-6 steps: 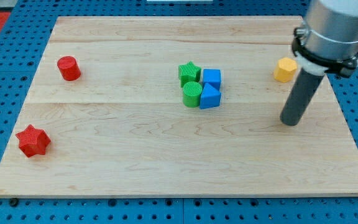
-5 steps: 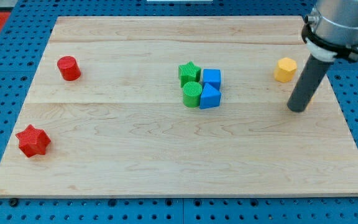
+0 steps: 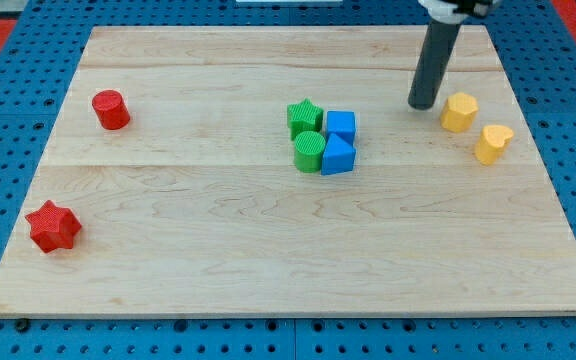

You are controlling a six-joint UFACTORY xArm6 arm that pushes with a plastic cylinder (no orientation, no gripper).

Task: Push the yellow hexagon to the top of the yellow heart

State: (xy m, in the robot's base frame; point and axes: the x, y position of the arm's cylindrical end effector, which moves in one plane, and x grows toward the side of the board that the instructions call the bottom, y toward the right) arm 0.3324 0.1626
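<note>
The yellow hexagon [image 3: 459,111] lies near the view's right edge of the wooden board [image 3: 218,230]. The yellow heart [image 3: 492,143] lies just below and to the right of it, a small gap between them. My tip [image 3: 423,104] rests on the board just left of the hexagon, a little above its middle, close to it but apart. The rod rises to the view's top.
A tight cluster sits at mid-board: green star [image 3: 305,116], green cylinder [image 3: 309,151], blue cube [image 3: 341,125], blue block [image 3: 337,156]. A red cylinder [image 3: 111,109] lies at upper left, a red star [image 3: 52,226] at lower left.
My tip has moved from below and right of the hexagon up and left, round to its left side. The yellow heart, hidden behind the rod before, now shows. The hexagon has not moved.
</note>
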